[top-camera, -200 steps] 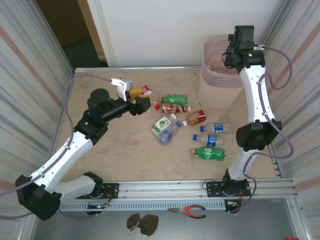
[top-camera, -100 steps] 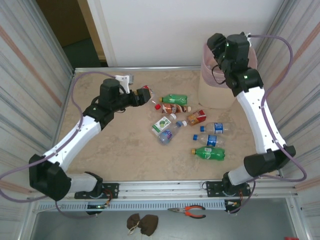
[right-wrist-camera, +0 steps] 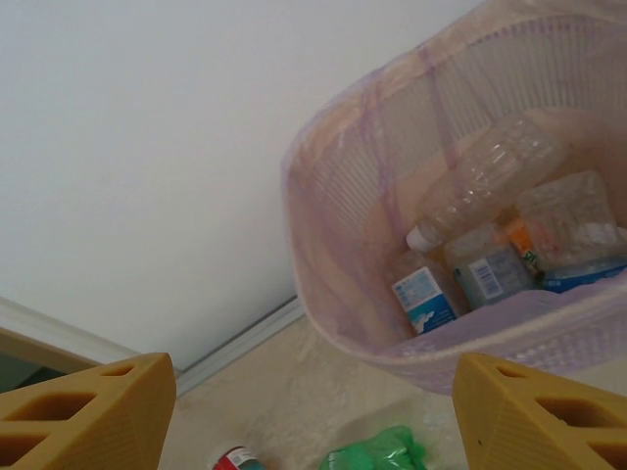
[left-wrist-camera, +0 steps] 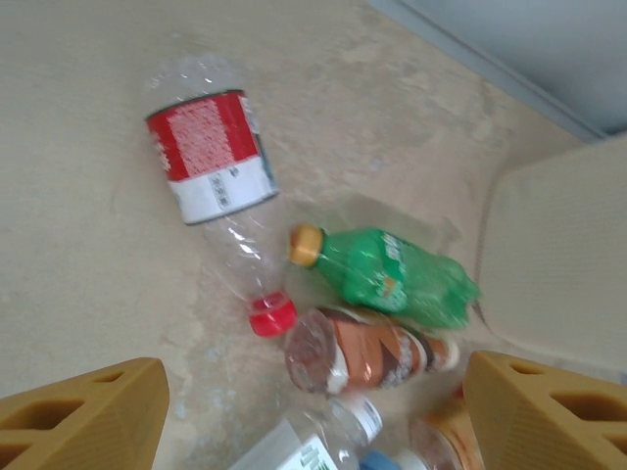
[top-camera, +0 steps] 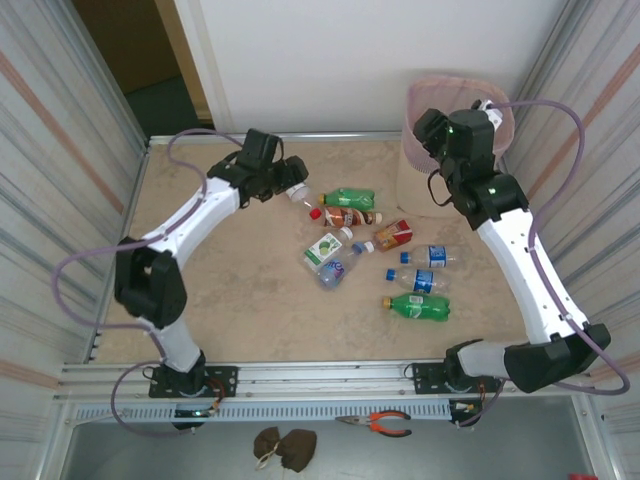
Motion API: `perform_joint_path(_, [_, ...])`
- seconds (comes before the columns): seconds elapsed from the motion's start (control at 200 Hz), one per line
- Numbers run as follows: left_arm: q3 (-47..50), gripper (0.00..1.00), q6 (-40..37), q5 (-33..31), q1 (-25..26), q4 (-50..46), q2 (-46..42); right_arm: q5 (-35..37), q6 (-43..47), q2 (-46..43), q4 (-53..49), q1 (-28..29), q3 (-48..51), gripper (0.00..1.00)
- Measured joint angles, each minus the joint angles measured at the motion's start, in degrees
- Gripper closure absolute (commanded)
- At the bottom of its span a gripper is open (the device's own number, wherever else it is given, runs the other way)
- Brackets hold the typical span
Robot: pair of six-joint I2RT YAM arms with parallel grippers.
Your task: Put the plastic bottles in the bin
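Ahead of the left tool (left-wrist-camera: pixel 313 392), its jaws apart and empty, the red-labelled bottle (left-wrist-camera: pixel 217 162) is judged light and crushable, best gripped mid-label.

The table (top-camera: pixel 240 300) has a beige, marble-patterned top. A silver aluminium rail (top-camera: pixel 330 378) runs along the table's near edge. On the grey surface (top-camera: pixel 530 445) in front of that edge lie pliers (top-camera: pixel 378 424) with orange-red handles, and just left of them two dark brown lumps (top-camera: pixel 284 446), too small to identify. A white wall (top-camera: pixel 330 60) stands at the table's far edge. Striped curtains flank both sides of the table. A dark doorway (top-camera: pixel 140 70) opens past its far left corner.
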State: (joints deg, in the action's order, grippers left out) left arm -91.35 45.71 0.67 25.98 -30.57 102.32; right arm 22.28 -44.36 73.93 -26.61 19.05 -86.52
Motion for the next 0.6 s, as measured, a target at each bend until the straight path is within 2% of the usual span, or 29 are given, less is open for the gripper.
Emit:
perform_joint_path(0.256, [-9.6,0.15,4.3,-3.6,0.0,-8.2,11.6,0.5,0.0,-0.6,0.0,0.0,0.4,0.25])
perform_joint_path(0.596, [-16.9,0.09,6.0,-3.3,0.0,-11.1,22.7,1.2,0.0,-1.6,0.0,-0.4,0.6,0.26])
